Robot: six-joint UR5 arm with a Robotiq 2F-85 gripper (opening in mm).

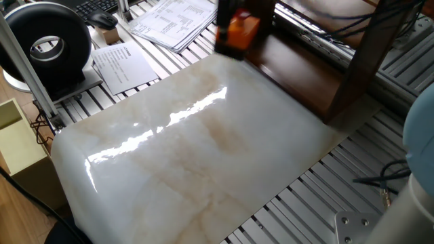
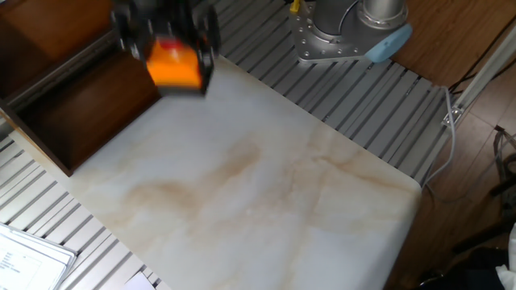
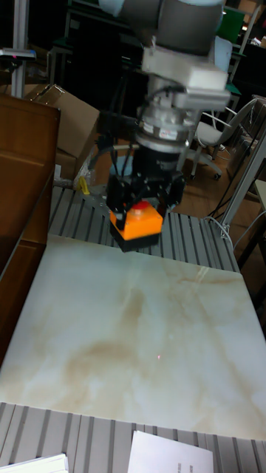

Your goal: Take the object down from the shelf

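Note:
My gripper (image 3: 140,211) is shut on the object (image 3: 137,224), a small orange block with a red knob. It hangs in the air just off the open front of the dark brown shelf (image 2: 72,105), above the edge of the white marble slab (image 3: 140,332). In both fixed views the object (image 2: 173,64) (image 1: 241,30) and the black fingers (image 2: 211,36) beside it are blurred by motion. The shelf (image 1: 305,68) stands at the slab's corner, and its side panel (image 3: 26,177) shows at the left of the tall view.
The arm's base (image 2: 347,36) is bolted to the slatted metal table (image 2: 379,105). Papers (image 1: 173,20) and a round black device (image 1: 47,41) lie beyond the slab's far side. A beige box (image 1: 17,142) sits at the left edge.

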